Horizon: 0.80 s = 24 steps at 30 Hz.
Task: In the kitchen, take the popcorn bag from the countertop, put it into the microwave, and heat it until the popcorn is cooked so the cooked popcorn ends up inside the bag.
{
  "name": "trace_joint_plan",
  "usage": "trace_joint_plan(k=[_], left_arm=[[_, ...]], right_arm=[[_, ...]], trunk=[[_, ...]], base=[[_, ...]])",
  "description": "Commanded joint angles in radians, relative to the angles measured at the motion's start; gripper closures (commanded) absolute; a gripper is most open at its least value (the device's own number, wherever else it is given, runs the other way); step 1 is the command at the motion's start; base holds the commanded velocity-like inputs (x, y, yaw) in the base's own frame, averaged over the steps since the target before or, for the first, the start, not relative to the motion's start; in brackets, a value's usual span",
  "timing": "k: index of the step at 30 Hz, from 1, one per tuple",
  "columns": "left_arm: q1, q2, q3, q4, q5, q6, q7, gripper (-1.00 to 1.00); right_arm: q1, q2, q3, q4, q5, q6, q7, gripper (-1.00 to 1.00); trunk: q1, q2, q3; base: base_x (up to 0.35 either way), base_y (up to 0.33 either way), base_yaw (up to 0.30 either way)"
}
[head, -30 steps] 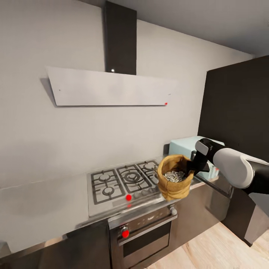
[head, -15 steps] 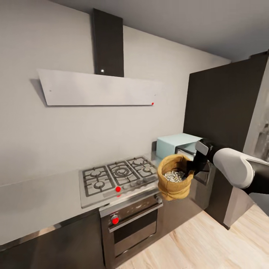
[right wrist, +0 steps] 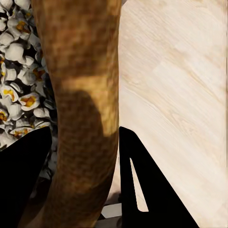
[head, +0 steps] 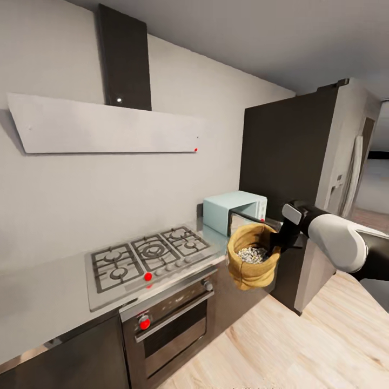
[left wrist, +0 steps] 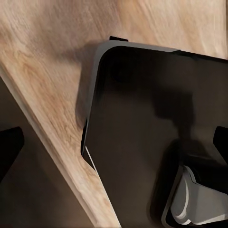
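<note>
Gripping the rolled rim of the popcorn bag [head: 252,263], my right gripper [head: 277,244] has one dark finger inside the sack and one outside — from the right wrist camera I see the tan rim [right wrist: 85,109] pinched between the two black fingers [right wrist: 23,171]. I have the bag held up in the air, upright, in front of the cabinet fronts and out past the countertop [head: 48,294] edge, with wooden floor [head: 302,346] below it. Its mouth is open and the popcorn [head: 249,254] sits heaped inside; close up, the kernels [right wrist: 19,76] look whitish with yellow-orange centres. Just behind the bag, on the worktop's far end, stands the mint-blue microwave [head: 229,209], its dark door hanging open towards me. Left of that I see the gas hob [head: 141,254], the built-in oven [head: 167,324] with red knobs under it, and a flat extractor hood [head: 108,124] on the wall above. A tall dark cabinet [head: 283,146] rises beside the microwave. My left wrist camera looks down at floorboards and a dark rounded base — I cannot tell how the left gripper stands.
</note>
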Motion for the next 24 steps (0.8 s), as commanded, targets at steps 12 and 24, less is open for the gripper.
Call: trace_joint_plan(k=[12, 24], left_arm=[[0.001, 0.0, 0.003, -0.001, 0.001, -0.001, 0.0, -1.0], [0.001, 0.0, 0.003, -0.002, 0.001, -0.001, 0.0, -1.0]], right_arm=[[-0.001, 0.0, -0.009, 0.002, 0.002, 0.0, -0.008, 1.0], [-0.001, 0.0, -0.009, 0.002, 0.002, -0.001, -0.008, 1.0]], trunk=[[0.0, -0.001, -0.001], [0.0, -0.001, -0.011]], base=[[0.0, 0.0, -0.297], [0.0, 0.0, -0.265]])
